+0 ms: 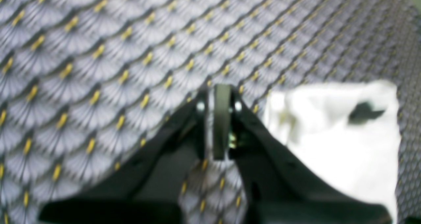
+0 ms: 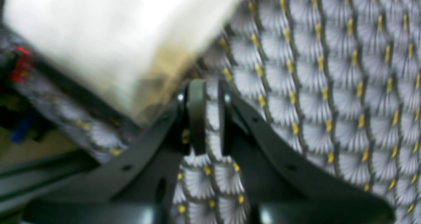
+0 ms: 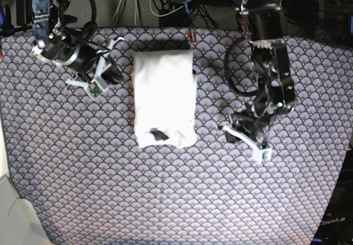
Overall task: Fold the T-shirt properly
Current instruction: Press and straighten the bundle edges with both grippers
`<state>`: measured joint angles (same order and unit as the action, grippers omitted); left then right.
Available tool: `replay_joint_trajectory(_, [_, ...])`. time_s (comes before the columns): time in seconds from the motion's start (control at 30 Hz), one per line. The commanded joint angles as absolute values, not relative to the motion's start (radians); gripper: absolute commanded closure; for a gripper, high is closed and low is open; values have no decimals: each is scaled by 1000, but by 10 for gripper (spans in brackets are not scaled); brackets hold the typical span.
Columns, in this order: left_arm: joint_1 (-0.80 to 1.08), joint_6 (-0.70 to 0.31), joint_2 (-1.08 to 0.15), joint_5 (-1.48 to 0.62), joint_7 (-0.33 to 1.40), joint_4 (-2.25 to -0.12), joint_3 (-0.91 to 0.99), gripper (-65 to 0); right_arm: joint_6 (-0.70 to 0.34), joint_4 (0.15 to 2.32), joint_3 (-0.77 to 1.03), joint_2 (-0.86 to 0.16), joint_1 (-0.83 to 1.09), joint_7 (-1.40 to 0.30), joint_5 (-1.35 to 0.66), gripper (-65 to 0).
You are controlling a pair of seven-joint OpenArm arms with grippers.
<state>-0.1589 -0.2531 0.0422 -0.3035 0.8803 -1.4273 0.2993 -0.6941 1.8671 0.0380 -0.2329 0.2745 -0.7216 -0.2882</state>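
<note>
T-shirt lies folded into a plain white upright rectangle on the patterned tablecloth, in the upper middle of the table between the two arms. A small dark mark shows near its lower edge. No box, bin or basket shows in any view; the cloth rests directly on the scalloped fabric.

Left gripper hangs over bare tablecloth to the side of the shirt, apart from it; in its wrist view the jaws are pressed together with nothing between them. Right gripper sits near the shirt's upper corner without touching it; its jaws stand almost together with a narrow gap, holding nothing.
</note>
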Motion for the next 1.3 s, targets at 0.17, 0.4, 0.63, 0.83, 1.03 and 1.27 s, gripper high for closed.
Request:
replay_joint_trajectory(0.17, [-74,-265,44,-320,920,-1593,291,-34,-698,1960,-58,-177,222,-789,-309,-54])
replay_joint_trajectory(0.4, [8,-266,44,-326,921,-1670,289,-34,-698,1900,-166,-142,173,-796,-309,-54])
replay_joint_trajectory(0.63, [22,-266,50,-326,921,-1705,159,-34,-698,1742,-179,-147,159,-737,-308,-54])
replay_joint_trajectory(0.83, [-42,-265,90,-318,911,-1682,74,-34,-698,1693,-179,-148,162,-716,-306,-54])
replay_joint_trajectory(1.03, [-171,-265,114,-318,897,-1457,74,-34,-698,1692,-179,-148,162,-716,-306,-54])
replay_joint_trajectory(1.27, [-260,-265,105,-318,697,-1156,76,-34,-698,1692,-179,-150,162,-719,-306,-54])
